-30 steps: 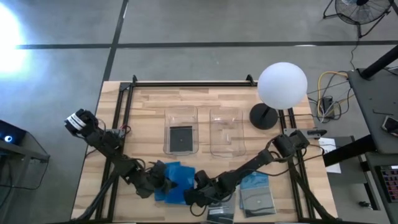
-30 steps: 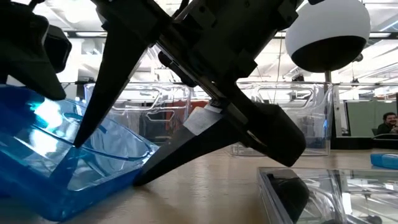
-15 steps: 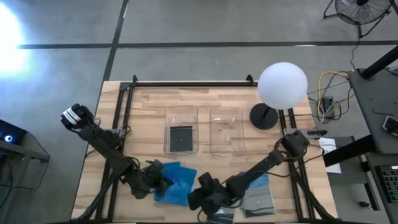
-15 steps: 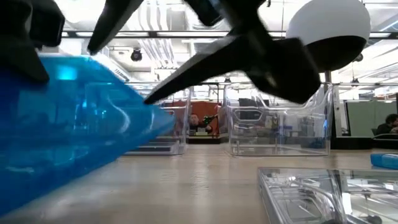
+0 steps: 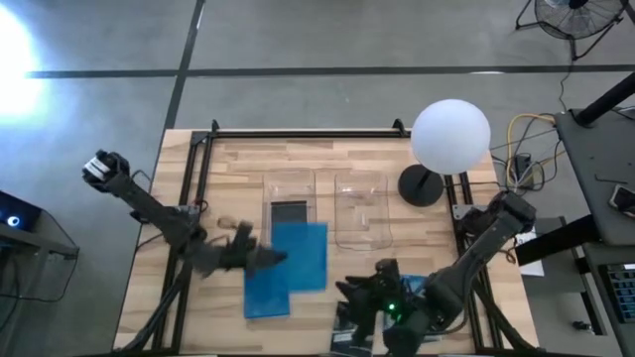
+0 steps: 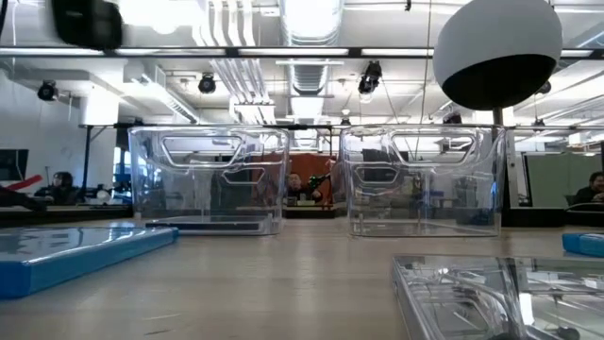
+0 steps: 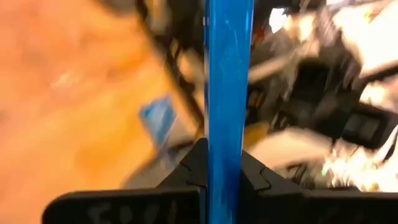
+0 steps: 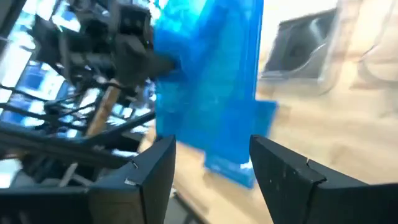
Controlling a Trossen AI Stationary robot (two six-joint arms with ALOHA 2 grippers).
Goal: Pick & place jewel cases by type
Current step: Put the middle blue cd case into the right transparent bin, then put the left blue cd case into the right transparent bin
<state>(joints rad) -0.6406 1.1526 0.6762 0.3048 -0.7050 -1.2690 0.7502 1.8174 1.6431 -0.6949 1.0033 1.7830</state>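
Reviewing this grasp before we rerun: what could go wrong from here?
1. The left gripper pinches the lifted blue jewel case only at its edge, so it may twist or slip.
2. The left bin already holds a dark case; dropping blue there would mix types.
3. The right gripper is open nearby and could clip it.

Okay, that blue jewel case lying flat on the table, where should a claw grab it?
Probably its thin left edge, coming in low from the left. The flat blue square plastic jewel case lies flat on the wooden table, and the left claw holds a second blue case over its far right corner.
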